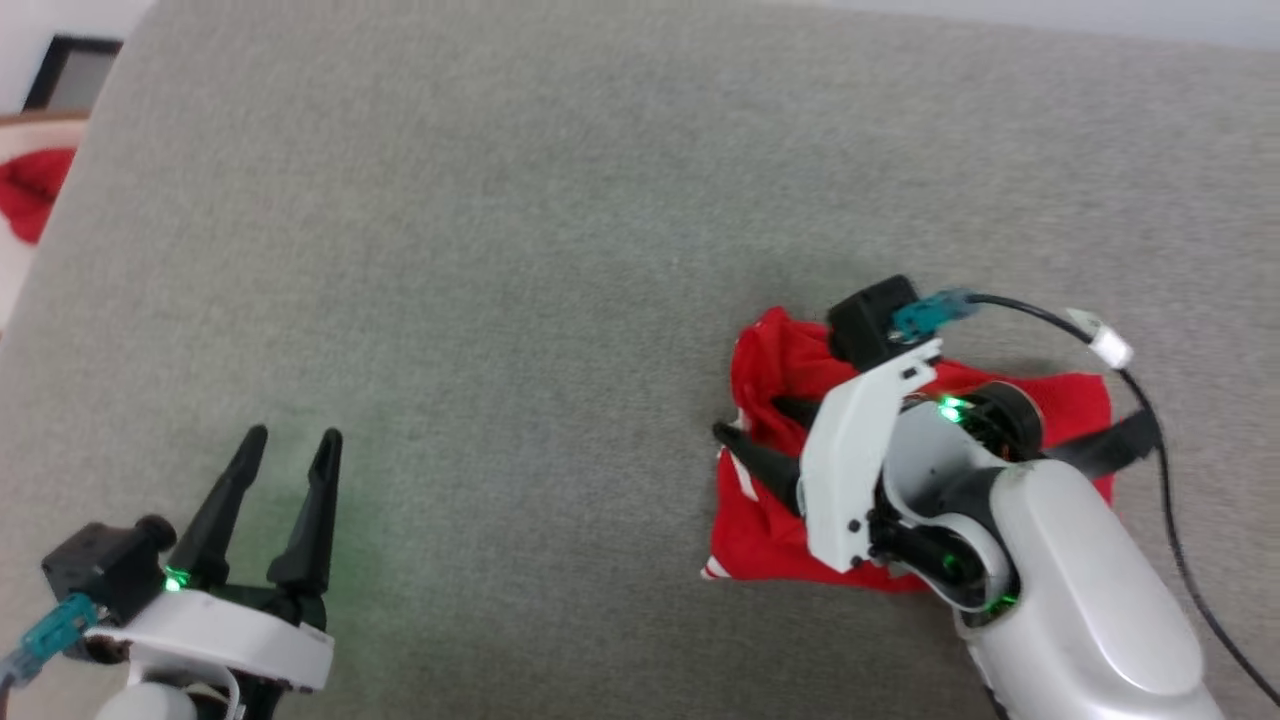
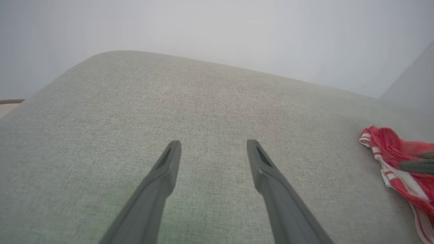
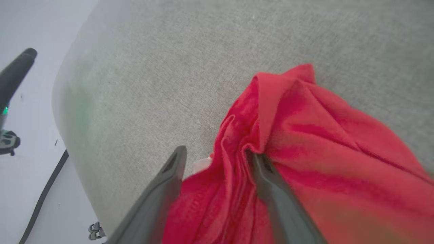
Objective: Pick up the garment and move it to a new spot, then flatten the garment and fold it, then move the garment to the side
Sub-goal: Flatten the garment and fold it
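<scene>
Bright diffuse light, soft shadows; green glow tints the grey cushion (image 1: 370,500). Right wrist view blurs the garment (image 3: 322,152); left wrist view hazy.

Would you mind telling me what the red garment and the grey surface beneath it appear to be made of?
The garment looks like soft, matte knit cloth, perhaps cotton or polyester jersey: it bunches into limp, rounded folds. The grey surface looks like padded upholstery in a matte woven textile: a fine flecked weave shows, and its edge curves softly.
</scene>
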Motion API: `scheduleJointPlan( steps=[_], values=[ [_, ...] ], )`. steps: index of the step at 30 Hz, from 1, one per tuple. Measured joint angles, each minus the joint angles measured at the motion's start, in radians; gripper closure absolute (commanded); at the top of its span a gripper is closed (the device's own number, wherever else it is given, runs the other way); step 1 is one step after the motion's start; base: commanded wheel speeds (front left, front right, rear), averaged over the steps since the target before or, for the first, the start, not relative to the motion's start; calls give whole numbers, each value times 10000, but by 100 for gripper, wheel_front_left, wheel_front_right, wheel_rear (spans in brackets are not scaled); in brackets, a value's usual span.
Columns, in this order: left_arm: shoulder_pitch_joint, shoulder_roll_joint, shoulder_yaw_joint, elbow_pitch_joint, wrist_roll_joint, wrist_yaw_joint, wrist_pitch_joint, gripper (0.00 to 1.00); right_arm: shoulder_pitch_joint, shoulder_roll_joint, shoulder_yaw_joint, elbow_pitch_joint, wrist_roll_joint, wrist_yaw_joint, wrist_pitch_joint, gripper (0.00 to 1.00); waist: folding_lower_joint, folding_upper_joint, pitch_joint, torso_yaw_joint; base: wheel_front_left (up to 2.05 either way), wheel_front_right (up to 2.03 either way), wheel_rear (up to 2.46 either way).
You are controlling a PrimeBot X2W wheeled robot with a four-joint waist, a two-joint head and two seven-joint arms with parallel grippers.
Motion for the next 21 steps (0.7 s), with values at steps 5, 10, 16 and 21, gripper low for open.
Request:
scheduleJointPlan(
  steps=[5, 10, 16, 21],
  values=[
    [224, 63, 58, -15, 13, -2, 0, 0, 385, -842, -86, -955, 510, -2, -782, 0, 0, 0, -386, -402, 0, 0, 0],
    [416, 163, -46, 63, -92, 0, 0, 0, 963, -1636, -422, -1423, 721, -2, -1883, 0, 0, 0, -744, -883, 0, 0, 0],
    [423, 272, -221, 316, -244, 0, 0, 0, 1547, -2138, -1106, -1083, 598, -2, -4098, 0, 0, 0, -1104, -1446, 0, 0, 0],
    [493, 249, -307, 548, -280, -2, 0, 0, 2075, -2174, -1636, -278, -17, -2, -6021, 0, 0, 0, -1478, -1693, 0, 0, 0]
  ],
)
